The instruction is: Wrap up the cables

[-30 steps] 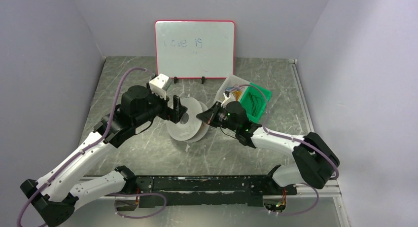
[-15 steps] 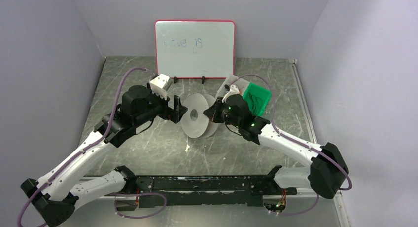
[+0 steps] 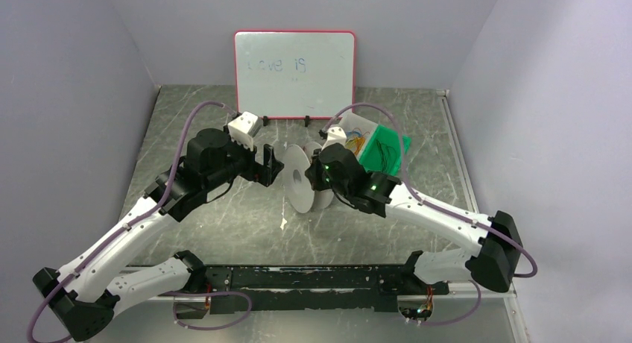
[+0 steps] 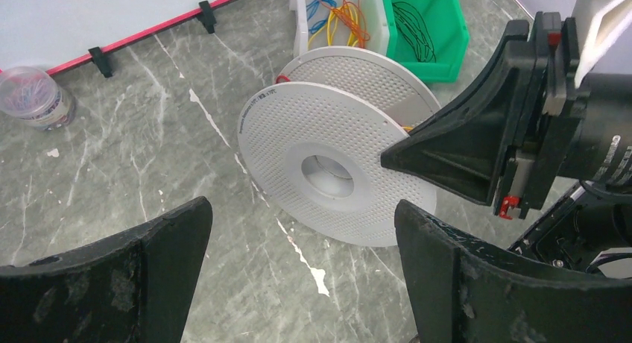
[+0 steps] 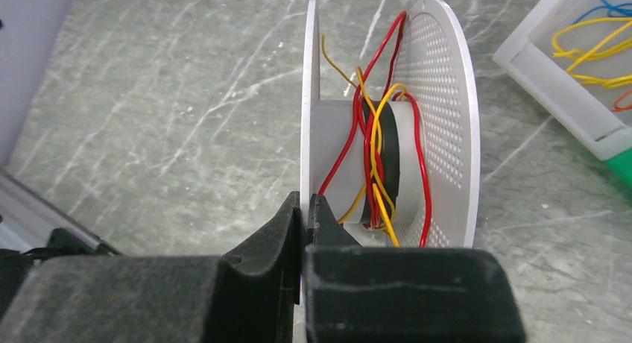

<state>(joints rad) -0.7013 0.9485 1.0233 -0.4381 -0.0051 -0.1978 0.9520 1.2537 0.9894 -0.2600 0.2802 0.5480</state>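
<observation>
A white perforated spool (image 3: 302, 180) stands on edge on the table. It also shows in the left wrist view (image 4: 335, 160) and the right wrist view (image 5: 440, 134). Thin red and orange-yellow cables (image 5: 370, 153) and a black winding (image 5: 390, 160) lie loosely round its hub. My right gripper (image 5: 305, 206) is shut on the rim of the spool's left flange; it also shows from the top (image 3: 319, 171). My left gripper (image 4: 302, 283) is open and empty, a little left of the spool (image 3: 270, 166), not touching it.
A white bin (image 4: 302, 7) with loose orange, yellow and blue cables and a green bin (image 4: 447, 37) with black cables stand behind the spool. A whiteboard (image 3: 294, 73) stands at the back. A small clear jar (image 4: 33, 97) sits by its foot.
The right gripper has turned the spool from a tilted lie to standing on edge and shifted it a little right and back. The right elbow swung outward. The left arm barely moved.
</observation>
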